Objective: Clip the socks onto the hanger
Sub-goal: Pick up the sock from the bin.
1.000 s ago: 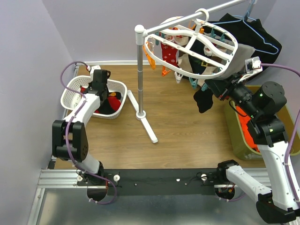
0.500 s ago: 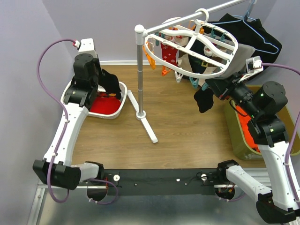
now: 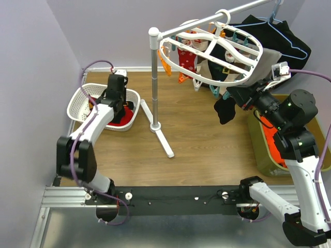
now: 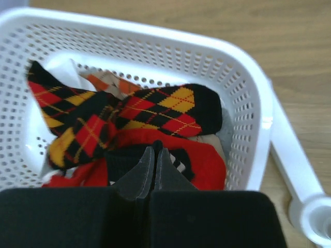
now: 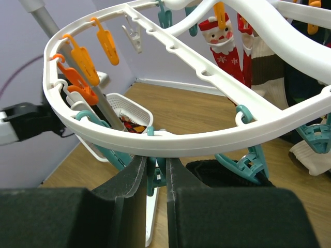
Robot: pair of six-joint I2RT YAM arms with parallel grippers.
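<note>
While the left gripper (image 4: pixel 155 151) hangs with its tips pressed together on nothing, just above the socks (image 4: pixel 155 106) heaped in the white basket (image 4: pixel 248 98), the right gripper (image 5: pixel 155 166) pinches a teal clip (image 5: pixel 153 181) on the hanger (image 5: pixel 207 139), a black sock (image 3: pixel 224 111) dangling just below. Beyond that hand a few socks already hang clipped, so I judge the job partly done, with the basket's heap left. Wooden floor (image 3: pixel 207 144) and lilac walls (image 3: pixel 103 31) lie farther off.

In view are one left arm (image 3: pixel 93 121) and one right arm (image 3: pixel 302 170), one white oval hanger (image 5: pixel 217 135), one upright stand (image 3: pixel 154 77), one white lattice basket (image 4: pixel 155 36) holding at least three socks (image 4: pixel 170 106), one hanging red Santa sock (image 3: pixel 187 57), one dangling black sock (image 3: pixel 225 109), one large black garment (image 3: pixel 297 54) and one olive bin (image 3: pixel 261 155).
</note>
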